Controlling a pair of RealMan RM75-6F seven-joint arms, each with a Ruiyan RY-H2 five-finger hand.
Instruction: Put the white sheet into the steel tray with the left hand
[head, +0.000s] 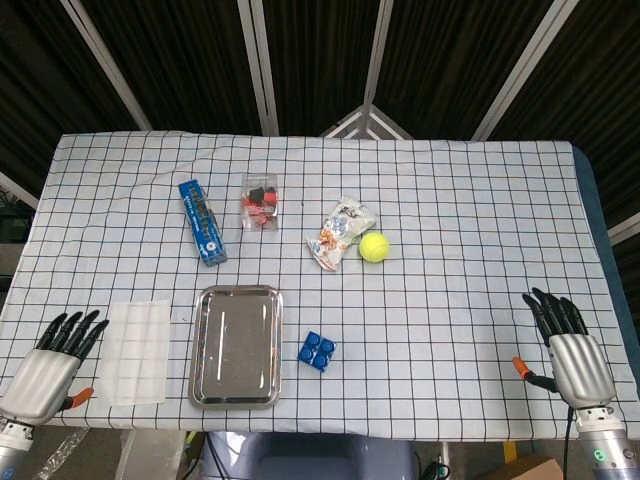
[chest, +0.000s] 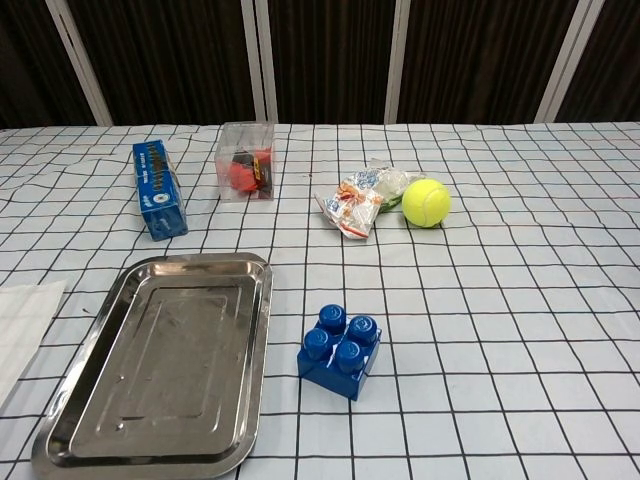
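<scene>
Left hand lay at the near left corner of the worktop, fingers spread and straight, holding nothing. White sheet lay flat just to its right, apart from the fingertips. Steel tray sat beyond the sheet, further right of that hand, with nothing in it. Right hand rested at the near right edge, fingers extended and apart, also holding nothing, well clear of the blue block.
</scene>
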